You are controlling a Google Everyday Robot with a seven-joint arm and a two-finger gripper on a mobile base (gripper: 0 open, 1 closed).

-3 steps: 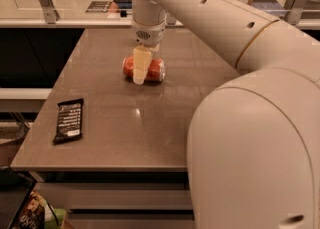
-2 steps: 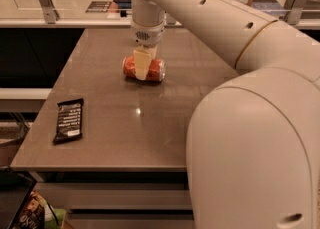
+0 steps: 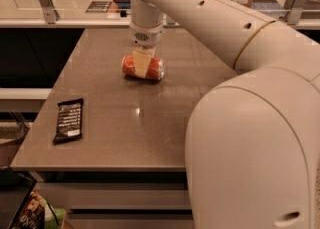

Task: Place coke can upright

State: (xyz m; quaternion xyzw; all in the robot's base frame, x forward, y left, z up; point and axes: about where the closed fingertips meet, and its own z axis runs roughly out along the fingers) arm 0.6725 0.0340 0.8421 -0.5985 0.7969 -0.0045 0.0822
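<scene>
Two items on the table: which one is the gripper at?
The coke can, red-orange, lying on its side; the gripper sits directly over its middle. The dark snack bar lies apart, front left.

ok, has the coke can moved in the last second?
No. The coke can lies where it was, judged against the table's far edge; the tool is down over its middle.

Dim, warm indoor light.
Pale glare on table (image 3: 137, 110); soft shadow below coke can (image 3: 156, 69), under gripper (image 3: 142, 62) at far side.
</scene>
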